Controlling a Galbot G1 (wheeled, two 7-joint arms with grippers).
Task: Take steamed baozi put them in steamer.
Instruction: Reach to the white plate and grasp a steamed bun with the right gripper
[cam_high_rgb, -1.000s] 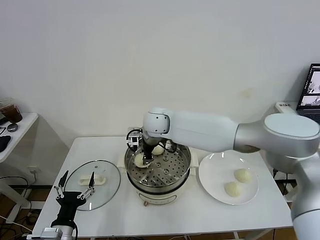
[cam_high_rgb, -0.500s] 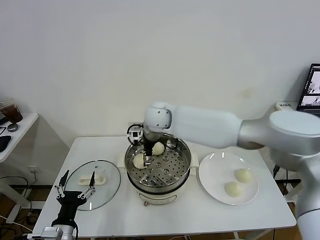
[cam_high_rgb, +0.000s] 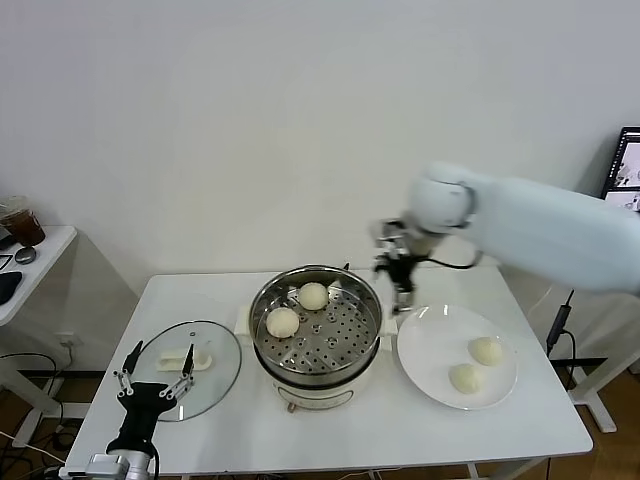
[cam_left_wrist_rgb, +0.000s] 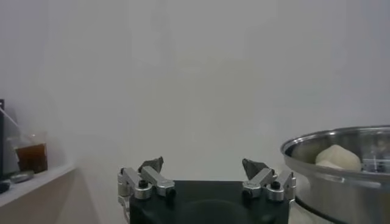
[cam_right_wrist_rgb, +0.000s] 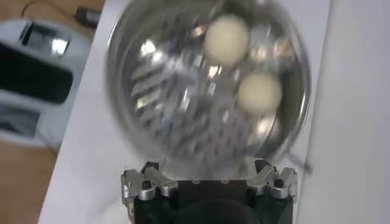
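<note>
Two buns (cam_high_rgb: 297, 309) are now left in the steamer (cam_high_rgb: 316, 375); the right claw (cam_high_rgb: 398, 283), spread empty, is withdrawn beside it toward the plate (cam_high_rgb: 425, 350).

A lab or office test room is suggested: a bare white wall (cam_high_rgb: 250, 120), a white tabletop (cam_high_rgb: 400, 430), a side desk (cam_high_rgb: 35, 265), and a laptop (cam_high_rgb: 628, 170) at the right edge.

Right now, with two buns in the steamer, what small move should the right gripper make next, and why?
Probably lower the right gripper, open and empty, toward the nearer bun on the plate. Two buns wait there, and the steamer holds only two.
</note>
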